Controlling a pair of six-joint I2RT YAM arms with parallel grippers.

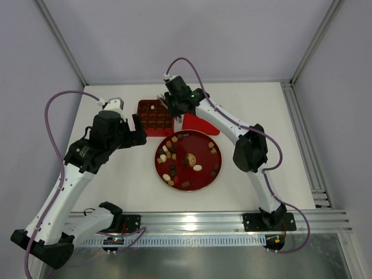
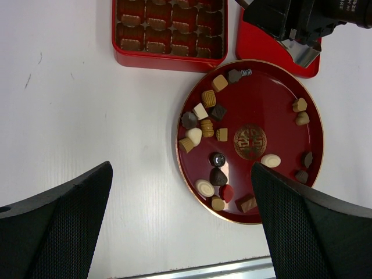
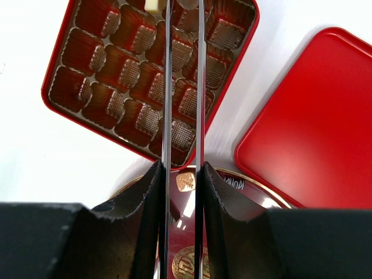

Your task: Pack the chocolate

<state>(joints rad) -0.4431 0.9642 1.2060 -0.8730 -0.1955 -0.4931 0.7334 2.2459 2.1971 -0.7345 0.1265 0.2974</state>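
Several dark, tan and cream chocolate pieces point(image 1: 168, 150) lie on the round red plate point(image 1: 203, 168); they also show in the left wrist view point(image 2: 203, 113). The red grid box point(image 1: 152, 114) stands just behind the plate. My right gripper point(image 1: 164, 103) hovers over the box's far right part, its long metal blades point(image 3: 182, 35) a narrow gap apart. Their tips run off the top of the right wrist view, but a brownish piece shows between the blades at the top edge. A cream piece point(image 3: 152, 4) sits in a far compartment. My left gripper point(image 1: 138, 129) is wide open and empty, left of the plate point(image 2: 181, 174).
The box's red lid point(image 1: 203, 125) lies flat right of the box, touching the plate's far rim. A gold emblem point(image 2: 250, 141) marks the plate's middle. The table's metal front edge point(image 2: 192, 270) is near the left gripper. Frame posts stand at the back corners.
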